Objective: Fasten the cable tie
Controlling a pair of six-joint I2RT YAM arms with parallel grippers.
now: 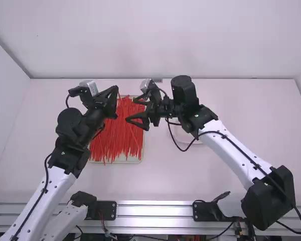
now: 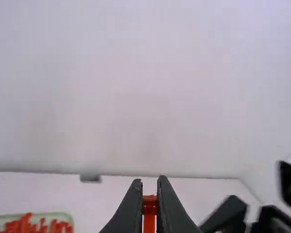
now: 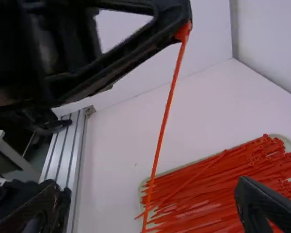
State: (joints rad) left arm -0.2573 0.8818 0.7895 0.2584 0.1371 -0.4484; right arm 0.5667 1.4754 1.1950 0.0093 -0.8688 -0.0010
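My left gripper [image 1: 114, 93] is raised over the far end of a pale tray [image 1: 142, 150] that holds a pile of red cable ties [image 1: 115, 135]. It is shut on the head of a single red cable tie [image 3: 167, 111], which hangs down towards the pile [image 3: 223, 194]. In the left wrist view the same tie [image 2: 149, 211] sits pinched between my left gripper's [image 2: 149, 194] shut fingers. My right gripper [image 1: 133, 110] is just right of it, above the tray's right edge. It stands wide open [image 3: 150, 213], with the hanging tie's tail between its spread fingers [image 3: 266, 206], apart from them.
A clear plastic container [image 1: 188, 136] lies on the table under the right arm, partly hidden. An aluminium rail [image 1: 155, 208] runs along the table's near edge. White walls close the table at the back and left.
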